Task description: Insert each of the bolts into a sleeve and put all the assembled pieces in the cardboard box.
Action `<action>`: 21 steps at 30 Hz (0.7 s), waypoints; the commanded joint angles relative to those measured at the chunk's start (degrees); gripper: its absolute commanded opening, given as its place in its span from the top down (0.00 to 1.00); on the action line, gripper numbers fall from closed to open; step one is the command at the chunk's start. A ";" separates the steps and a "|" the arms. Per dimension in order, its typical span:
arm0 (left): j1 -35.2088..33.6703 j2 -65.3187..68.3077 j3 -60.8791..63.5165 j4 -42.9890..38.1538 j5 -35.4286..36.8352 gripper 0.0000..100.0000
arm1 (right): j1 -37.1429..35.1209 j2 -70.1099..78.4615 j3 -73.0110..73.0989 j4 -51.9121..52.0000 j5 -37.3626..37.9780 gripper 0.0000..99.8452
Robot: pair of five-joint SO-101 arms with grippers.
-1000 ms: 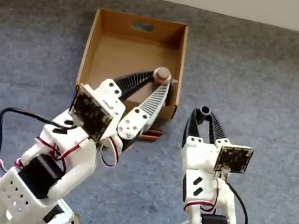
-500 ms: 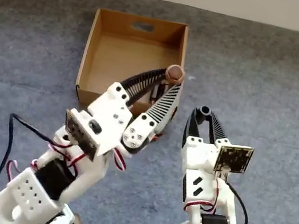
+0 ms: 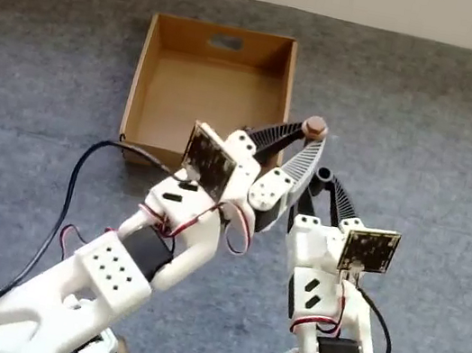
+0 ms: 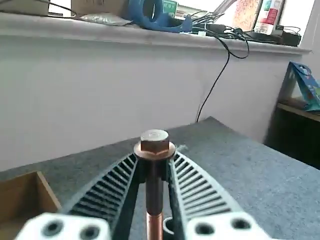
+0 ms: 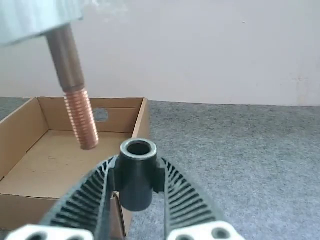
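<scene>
Bolt (image 3: 315, 126): from the high view I get the head; shank hidden beneath it, between the fingers of the left end effector (image 3: 312, 138). Right wrist view: head cut off at the picture's edge. Sleeve (image 3: 323, 175): body hidden below its top ring. Cardboard box (image 3: 148, 79): near right corner behind the left arm

We see the left gripper (image 3: 310, 138) carry its bolt (image 3: 315, 126) rightward from the right wall of the cardboard box (image 3: 140, 77) to right of frame centre, just beside the sleeve (image 3: 323, 175).

The bolt (image 4: 154, 190) is copper-brown, the sleeve (image 5: 137, 175) is black, the cardboard box (image 3: 188, 35) is tan, and the carpet (image 3: 427, 128) is grey.
</scene>
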State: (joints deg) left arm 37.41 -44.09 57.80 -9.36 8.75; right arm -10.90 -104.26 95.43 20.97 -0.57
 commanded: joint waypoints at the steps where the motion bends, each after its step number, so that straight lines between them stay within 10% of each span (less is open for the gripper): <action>1: 0.66 0.22 -3.82 -1.41 0.70 0.99 | -0.22 -0.57 0.92 -1.36 -0.62 0.99; 21: 0.22 9.01 -7.52 -1.67 0.62 0.99 | -0.22 -0.57 1.01 -1.36 -0.62 0.99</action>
State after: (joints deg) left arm 37.49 -35.12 53.32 -9.80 9.36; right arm -10.64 -104.18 95.52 20.97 -0.57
